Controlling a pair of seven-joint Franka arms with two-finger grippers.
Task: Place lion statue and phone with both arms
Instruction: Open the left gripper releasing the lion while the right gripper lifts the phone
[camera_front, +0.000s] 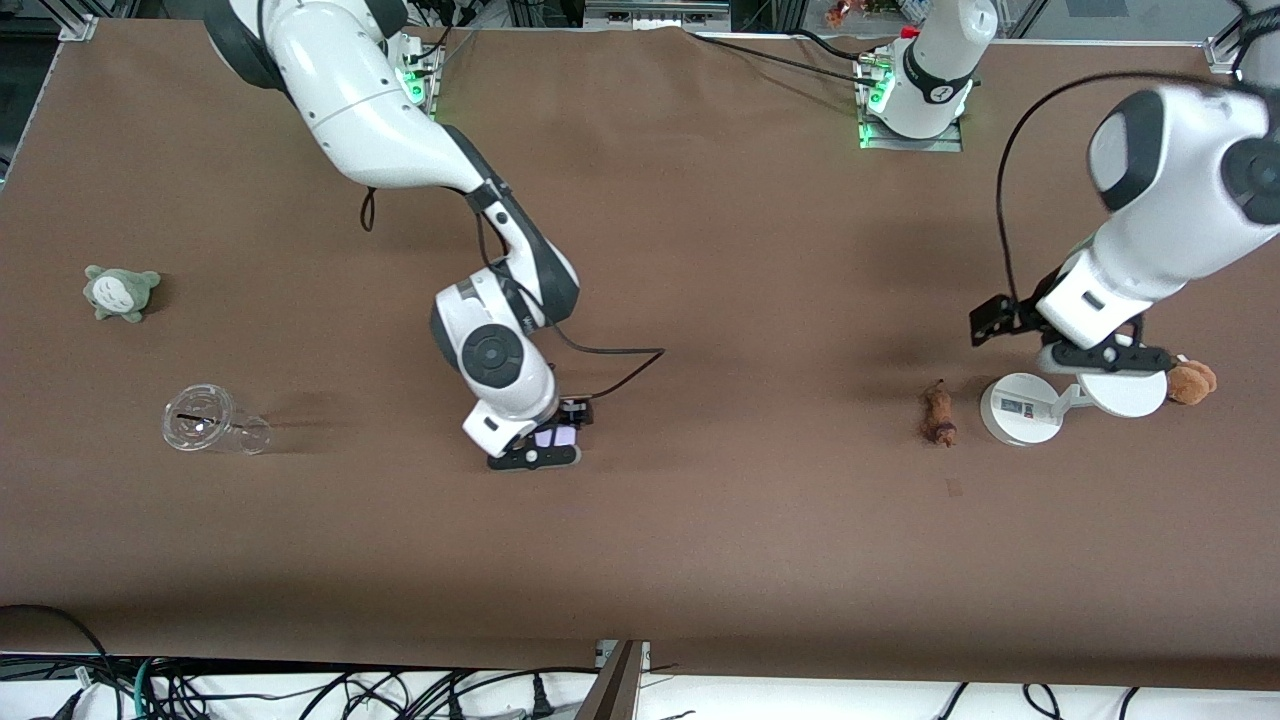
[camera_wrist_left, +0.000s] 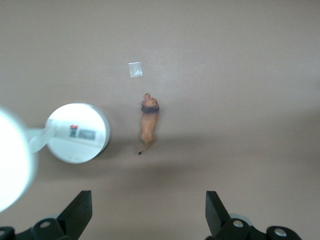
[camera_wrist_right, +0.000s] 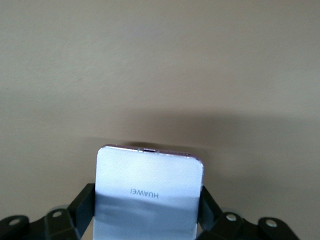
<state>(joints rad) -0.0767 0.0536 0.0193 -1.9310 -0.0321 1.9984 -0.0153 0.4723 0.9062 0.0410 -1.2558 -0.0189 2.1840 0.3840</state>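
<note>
A: What could go wrong here?

B: The right gripper (camera_front: 541, 447), low in the centre-left of the front view, has its fingers closed against the two side edges of the phone (camera_wrist_right: 149, 195); the grip sits on smooth narrow edges, so I judge the slab could slip or tip if it is let go before it lies flat on the table (camera_front: 700, 540)

A: And the left gripper (camera_wrist_left: 146, 214)?

B: Its fingers are spread wide and hold nothing; in the front view it hangs at the right of the frame over the white stand (camera_front: 1022, 408), which is just beside the lion statue (camera_front: 938, 414); a descent off line could knock the stand, or nudge the figurine away

A: How do the two things look?

B: The lion is small, long and orange-brown, with a darker mane and thin tail, lying on the cloth; the phone is pale, nearly square, with lettering on its face
</note>
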